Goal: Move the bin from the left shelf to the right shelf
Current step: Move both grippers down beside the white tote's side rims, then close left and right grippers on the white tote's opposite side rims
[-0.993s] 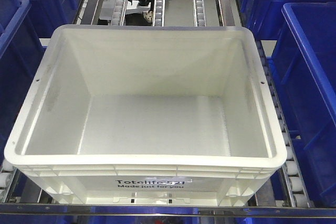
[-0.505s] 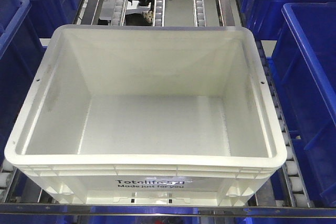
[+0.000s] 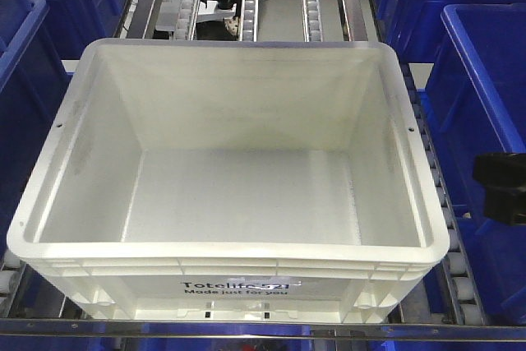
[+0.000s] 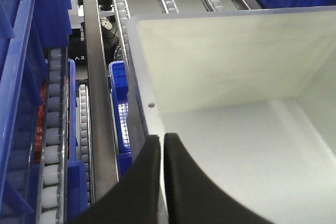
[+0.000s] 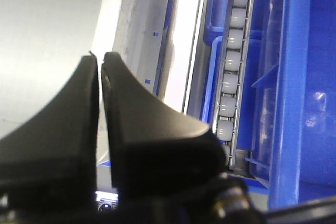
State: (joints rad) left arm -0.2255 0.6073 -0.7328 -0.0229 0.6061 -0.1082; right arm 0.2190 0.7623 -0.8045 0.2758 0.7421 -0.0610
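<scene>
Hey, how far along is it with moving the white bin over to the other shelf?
Nothing looks done yet: the white bin sits on the rollers, not lifted. In hand: the left claw hangs shut over its left rim and the right claw is shut by its right rim; neither is gripping. Left to do: grasp, lift, carry it across to the right.
</scene>
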